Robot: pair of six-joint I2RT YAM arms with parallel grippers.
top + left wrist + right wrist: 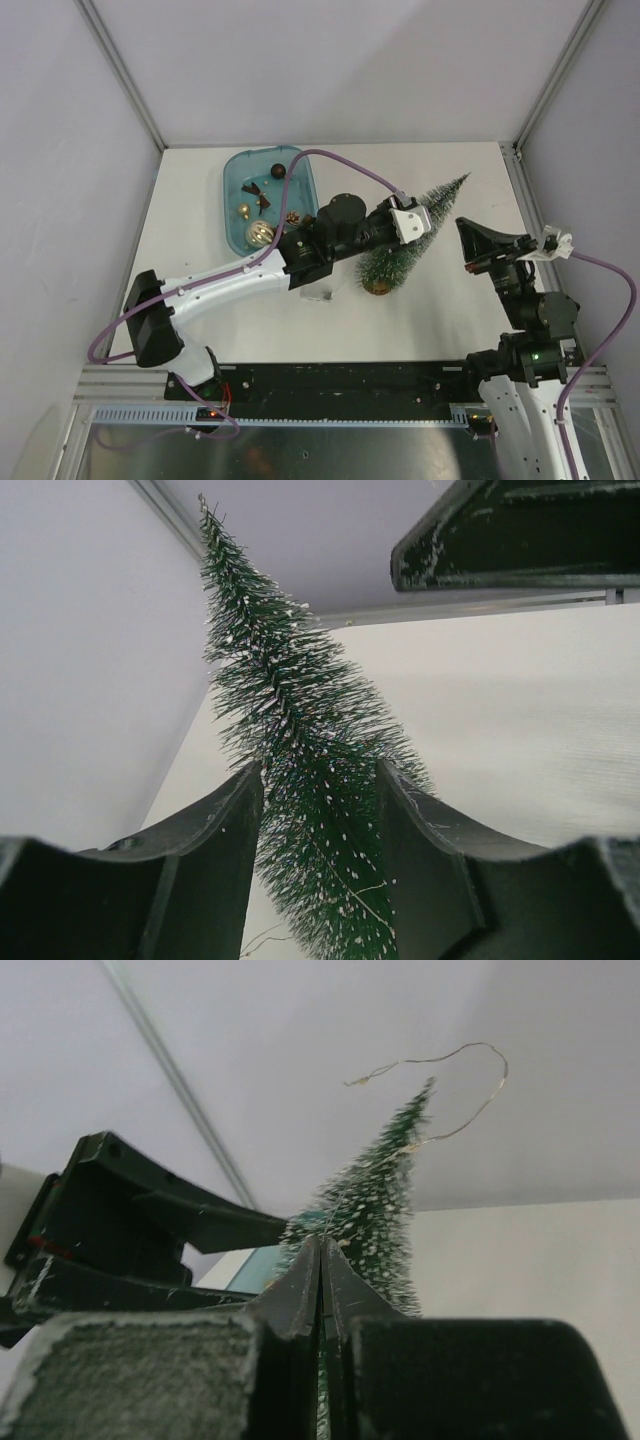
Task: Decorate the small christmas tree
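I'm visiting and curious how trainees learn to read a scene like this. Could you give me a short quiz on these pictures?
1. True or false: the right end effector is shut.
2. Whose fingers flank the small christmas tree? A) left end effector B) right end effector C) neither
3. Fill in: the ornaments lie in a blue ____.
Key: 1 true; 2 A; 3 tray.

Left arm point(240, 275) extends forward, left fingers point(210, 860) half-closed; right fingers point(300, 1290) pressed tightly together.
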